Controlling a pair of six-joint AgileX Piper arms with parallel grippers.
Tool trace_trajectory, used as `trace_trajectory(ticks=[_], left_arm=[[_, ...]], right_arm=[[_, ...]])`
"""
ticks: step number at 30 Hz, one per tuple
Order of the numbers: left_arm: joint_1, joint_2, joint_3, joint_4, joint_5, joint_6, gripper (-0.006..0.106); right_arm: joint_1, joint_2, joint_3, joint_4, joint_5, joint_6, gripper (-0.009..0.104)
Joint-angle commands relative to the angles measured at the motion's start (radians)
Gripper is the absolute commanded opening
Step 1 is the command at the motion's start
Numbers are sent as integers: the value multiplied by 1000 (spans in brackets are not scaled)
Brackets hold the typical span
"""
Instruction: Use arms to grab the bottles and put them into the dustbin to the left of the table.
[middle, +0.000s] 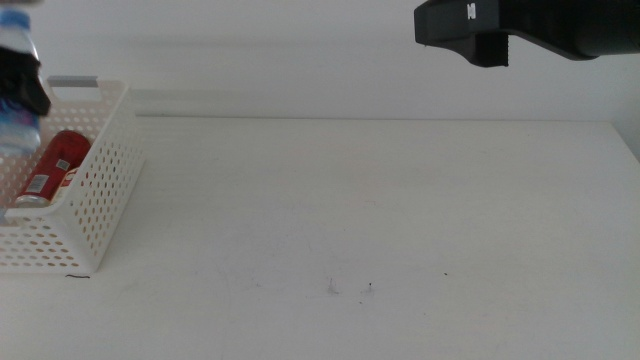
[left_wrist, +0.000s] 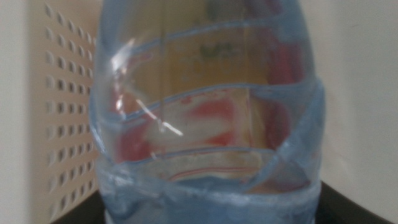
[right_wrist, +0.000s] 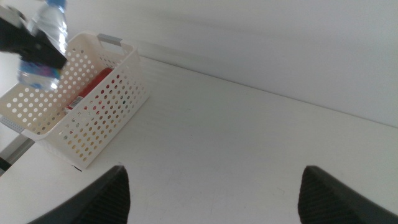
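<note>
The left gripper (middle: 22, 82) is clamped on the small clear water bottle (middle: 15, 110), holding it above the open top of the white basket (middle: 95, 215) at the table's left end. In the left wrist view the bottle (left_wrist: 205, 112) fills almost the whole picture, its ribbed clear wall close to the camera, with the basket's perforated side (left_wrist: 65, 112) behind it and red and yellowish shapes showing through the plastic.

The bottle looks light and thin-walled, so I judge it will dent under a hard squeeze and could slip on its smooth, ridged skin. The middle of the body, where the jaws hold it now in the right wrist view (right_wrist: 38, 50), seems a fair place to grip; nearer the cap it would be stiffer. Dropped from here, it should land without harm, since nothing about it looks fragile.

A red can (middle: 52, 168) already lies slanted inside the basket, so the bottle will land on or beside it. A yellow bottle cannot be made out for certain.

The table (middle: 380, 220) is plain white, flat and bare apart from a few dark specks. The right gripper (right_wrist: 211, 186) hangs high over the table's right part with its jaws wide apart, well clear of the basket
</note>
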Motion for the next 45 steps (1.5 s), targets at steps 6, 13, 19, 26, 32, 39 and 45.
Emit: trace_trajectory(ticks=[6,13,19,26,32,39,45], left_arm=[[11,134,-31,-98,-16,40,2],[11,171,-31,-112,-31,65,46],[4,141,-77,-93,-4,49,94],[-65,-92,33,-20,-10,-24,94],[-174,-492,387,-76,-284,-12,94],[-331,-987,862,-165,-772,58,94],[-388,-1243,1074,-272,-868,159,94]], right_arm=[[2,-2,-4,-11,-6,-2,88],[2,-2,-4,-11,-6,-2,88],[2,-2,-4,-11,-6,-2,88],[2,-2,-4,-11,-6,-2,88],[2,-2,-4,-11,-6,-2,88],[2,-2,-4,-11,-6,-2,88],[2,-2,-4,-11,-6,-2,88]])
